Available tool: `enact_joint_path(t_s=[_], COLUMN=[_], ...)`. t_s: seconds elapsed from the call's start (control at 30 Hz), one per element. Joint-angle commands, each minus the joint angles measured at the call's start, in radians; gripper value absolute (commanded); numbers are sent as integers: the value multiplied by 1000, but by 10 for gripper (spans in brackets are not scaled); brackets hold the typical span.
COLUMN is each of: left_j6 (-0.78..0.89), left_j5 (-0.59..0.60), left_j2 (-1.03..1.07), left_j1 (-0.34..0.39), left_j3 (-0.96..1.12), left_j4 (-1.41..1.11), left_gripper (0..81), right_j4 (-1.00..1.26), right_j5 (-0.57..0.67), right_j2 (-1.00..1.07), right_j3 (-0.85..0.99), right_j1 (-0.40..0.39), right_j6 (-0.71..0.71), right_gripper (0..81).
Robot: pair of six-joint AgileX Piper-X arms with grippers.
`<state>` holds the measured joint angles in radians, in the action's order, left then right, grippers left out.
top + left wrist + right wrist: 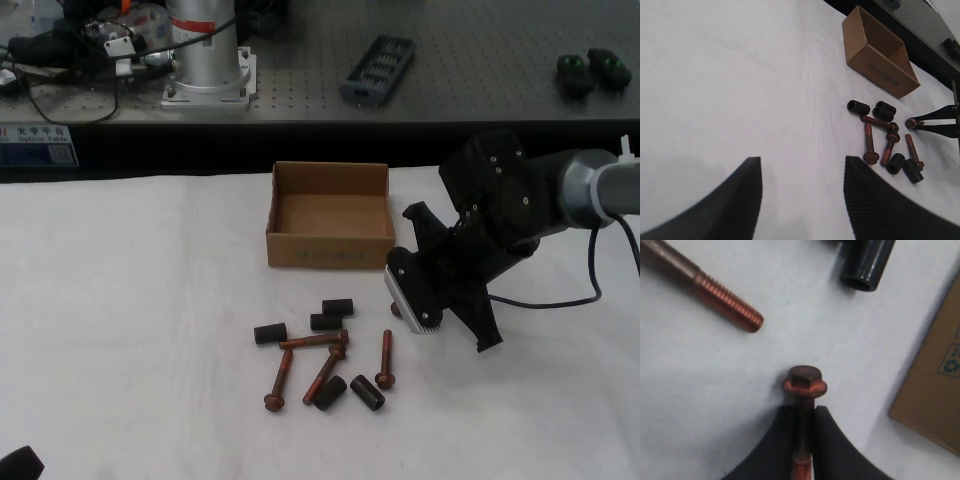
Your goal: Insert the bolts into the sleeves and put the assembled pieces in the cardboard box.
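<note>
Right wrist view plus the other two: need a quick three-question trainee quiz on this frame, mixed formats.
1. Count: how many black cylindrical sleeves lie on the white cloth?
2. Pick one: the right gripper is shut on A) a sleeve, B) a copper-coloured hex-head bolt, C) nothing.
3. True or false: the open brown cardboard box holds an assembled piece.
Key: 1 five; 2 B; 3 false.
</note>
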<state>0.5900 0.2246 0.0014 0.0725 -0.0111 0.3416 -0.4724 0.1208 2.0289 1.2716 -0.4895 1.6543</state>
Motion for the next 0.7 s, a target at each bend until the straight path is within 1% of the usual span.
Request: enact_joint_path(t_s=[0.0,0.23,0.33,0.5,0.57,0.67], left_j6=[10,8,-2,-49,-37,32], left_j5=[-12,-11,-11,-9,-4,-2], left_j2=[-1,-1,-1,-1,-1,-1], left_j1=[-2,-2,-2,-2,-2,-2], left_j3=[11,11,11,11,11,11], left_j4=[-5,-5,-5,-17,-57,-129], left_gripper=[375,375,375,375,375,375], right_j4=[-16,-10,-8,-12,-26,-48], right_j5=[-13,-97,-104,-86,-51,7], right_j2=[41,18,-22,-102,-141,-203], right_j3=[-7,-7,-7,-7,-7,-7], right_j1=[-2,-13,-32,-49,-49,-49], right_j6=[7,7,-28,-178,-259,-391], right_gripper=[20,20,20,20,20,20])
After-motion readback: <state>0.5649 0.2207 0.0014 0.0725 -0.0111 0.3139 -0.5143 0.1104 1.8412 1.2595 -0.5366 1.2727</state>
